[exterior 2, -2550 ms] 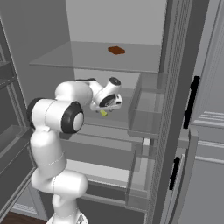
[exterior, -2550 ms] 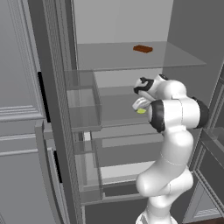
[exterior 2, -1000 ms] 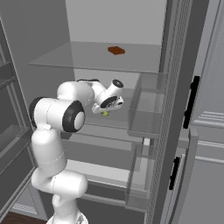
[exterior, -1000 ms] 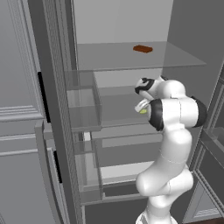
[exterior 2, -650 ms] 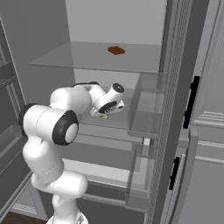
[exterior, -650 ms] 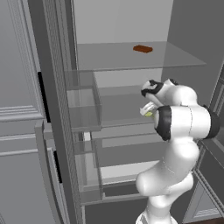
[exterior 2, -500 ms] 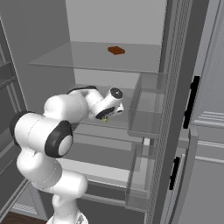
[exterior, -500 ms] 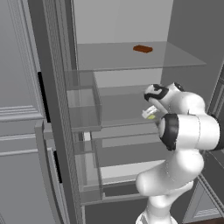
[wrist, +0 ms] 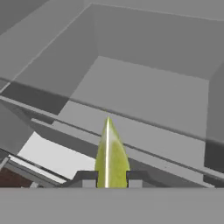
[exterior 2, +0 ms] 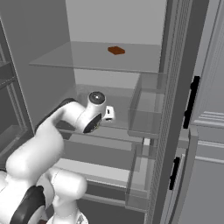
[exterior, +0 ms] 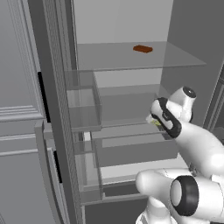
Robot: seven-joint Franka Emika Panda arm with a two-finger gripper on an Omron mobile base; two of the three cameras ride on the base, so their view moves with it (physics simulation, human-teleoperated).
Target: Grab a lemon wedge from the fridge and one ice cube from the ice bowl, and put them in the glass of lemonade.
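The fridge stands open, and my gripper hovers at the front of its middle glass shelf. In the hand view my gripper is shut on the lemon wedge, a thin yellow-green sliver that sticks up between the two dark fingertips. A speck of the wedge shows at the hand in the left base view. From the right base view the hand sits over the same shelf. The ice cube, the ice bowl and the glass of lemonade are out of view.
A small reddish-brown bar lies on the top glass shelf. Clear door bins hang on the open fridge door. Grey panelled cabinets with black handles flank the fridge. A drawer front sits below the shelf.
The hand has shifted slightly outward and down with the lemon wedge still in it. The arm's elbow has swung low and forward, close to the cameras.
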